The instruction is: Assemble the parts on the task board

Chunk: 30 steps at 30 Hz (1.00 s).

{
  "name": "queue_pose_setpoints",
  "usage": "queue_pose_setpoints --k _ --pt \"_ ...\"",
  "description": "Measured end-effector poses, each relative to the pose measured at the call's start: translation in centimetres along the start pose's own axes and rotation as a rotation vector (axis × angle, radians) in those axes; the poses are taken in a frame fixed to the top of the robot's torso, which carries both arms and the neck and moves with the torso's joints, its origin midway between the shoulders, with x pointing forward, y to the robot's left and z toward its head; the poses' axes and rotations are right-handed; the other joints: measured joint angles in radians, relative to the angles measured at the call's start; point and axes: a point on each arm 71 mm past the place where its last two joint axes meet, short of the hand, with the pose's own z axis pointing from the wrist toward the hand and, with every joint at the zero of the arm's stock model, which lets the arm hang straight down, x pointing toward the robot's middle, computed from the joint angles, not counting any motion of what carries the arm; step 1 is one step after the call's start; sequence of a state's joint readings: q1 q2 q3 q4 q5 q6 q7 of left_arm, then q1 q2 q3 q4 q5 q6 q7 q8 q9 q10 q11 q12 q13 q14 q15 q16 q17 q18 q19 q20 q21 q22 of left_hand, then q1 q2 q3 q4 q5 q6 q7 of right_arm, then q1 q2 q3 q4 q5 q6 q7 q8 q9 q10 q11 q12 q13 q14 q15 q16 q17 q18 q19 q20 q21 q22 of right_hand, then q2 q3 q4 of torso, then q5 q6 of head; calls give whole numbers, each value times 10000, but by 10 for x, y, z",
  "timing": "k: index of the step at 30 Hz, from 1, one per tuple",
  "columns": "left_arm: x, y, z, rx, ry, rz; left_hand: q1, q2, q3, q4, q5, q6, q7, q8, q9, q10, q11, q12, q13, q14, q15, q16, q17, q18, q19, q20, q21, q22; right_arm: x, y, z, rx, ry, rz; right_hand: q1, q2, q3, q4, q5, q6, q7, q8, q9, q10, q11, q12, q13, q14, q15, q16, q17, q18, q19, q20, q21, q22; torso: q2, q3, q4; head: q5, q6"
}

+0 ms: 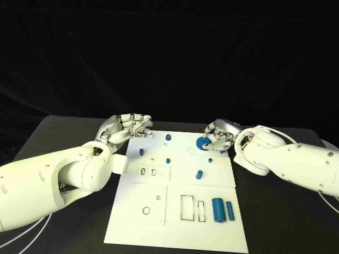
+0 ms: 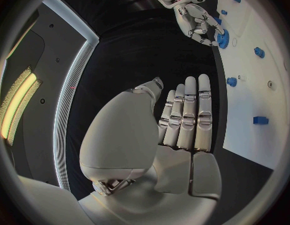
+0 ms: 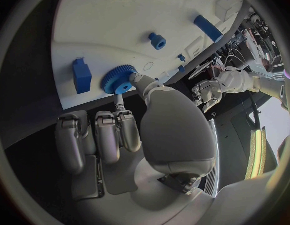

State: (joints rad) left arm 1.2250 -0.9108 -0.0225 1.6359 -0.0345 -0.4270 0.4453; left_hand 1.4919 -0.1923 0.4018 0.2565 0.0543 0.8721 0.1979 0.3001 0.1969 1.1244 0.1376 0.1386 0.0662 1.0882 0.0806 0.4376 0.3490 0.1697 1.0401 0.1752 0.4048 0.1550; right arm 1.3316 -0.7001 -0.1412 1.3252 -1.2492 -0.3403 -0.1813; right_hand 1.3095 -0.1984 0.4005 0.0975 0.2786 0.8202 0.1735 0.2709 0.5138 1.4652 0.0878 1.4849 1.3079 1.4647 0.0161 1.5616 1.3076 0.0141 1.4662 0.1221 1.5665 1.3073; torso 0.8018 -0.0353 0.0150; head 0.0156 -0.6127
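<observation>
The white task board (image 1: 158,196) lies in the middle of the black table. At its far right corner my right hand (image 1: 220,137) pinches a blue gear (image 1: 203,143) between thumb and a fingertip, and the gear sits on or just above the board. The gear (image 3: 118,79) appears close up in the right wrist view, beside a blue block (image 3: 82,75). My left hand (image 1: 128,127) hovers at the board's far left corner with fingers (image 2: 188,115) stretched out and nothing in it. The right hand (image 2: 194,16) and gear (image 2: 222,38) also show in the left wrist view.
Small blue pegs (image 1: 168,137) (image 1: 141,152) (image 1: 199,173) are scattered over the far half of the board. A blue cylinder (image 1: 217,210) and a thin blue bar (image 1: 230,210) lie near the front right, next to two rectangular slots (image 1: 187,207). Black table surrounds the board.
</observation>
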Motion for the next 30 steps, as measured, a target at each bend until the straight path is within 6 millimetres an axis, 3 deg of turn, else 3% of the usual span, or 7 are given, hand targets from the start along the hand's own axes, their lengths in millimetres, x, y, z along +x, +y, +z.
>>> queue_pose_setpoints --k 17,23,30 --pt "-1 0 0 -34 -23 7 0 0 28 -28 0 0 0 0 0 0 0 -42 0 0 0 0 8 0 0 0 0 1 1 6 -3 -465 -261 -902 282 84 677 -258 235 239 -26 38 -52 -1 0 102 -2 0 0 39 -2 1 0 0 -1 7 2 5 2 -32 -52" --pt "-2 0 0 -44 -27 8 0 0 27 -27 0 0 0 1 0 0 0 -42 0 0 0 -1 7 1 0 0 0 2 3 14 -6 -864 -647 -1264 369 -6 957 -258 639 474 -48 95 -52 2 -4 206 -2 1 -1 39 -2 1 0 0 -1 6 2 6 2 -51 -73" --pt "-2 0 0 -52 -37 8 0 0 27 -27 0 0 0 1 0 0 0 -42 0 0 0 0 16 1 0 0 0 3 -1 32 -12 -1600 -1469 -1570 325 36 1026 -213 643 501 -34 104 -52 0 -73 313 -3 10 -10 38 -3 1 0 0 -1 5 -12 7 12 -54 -33"
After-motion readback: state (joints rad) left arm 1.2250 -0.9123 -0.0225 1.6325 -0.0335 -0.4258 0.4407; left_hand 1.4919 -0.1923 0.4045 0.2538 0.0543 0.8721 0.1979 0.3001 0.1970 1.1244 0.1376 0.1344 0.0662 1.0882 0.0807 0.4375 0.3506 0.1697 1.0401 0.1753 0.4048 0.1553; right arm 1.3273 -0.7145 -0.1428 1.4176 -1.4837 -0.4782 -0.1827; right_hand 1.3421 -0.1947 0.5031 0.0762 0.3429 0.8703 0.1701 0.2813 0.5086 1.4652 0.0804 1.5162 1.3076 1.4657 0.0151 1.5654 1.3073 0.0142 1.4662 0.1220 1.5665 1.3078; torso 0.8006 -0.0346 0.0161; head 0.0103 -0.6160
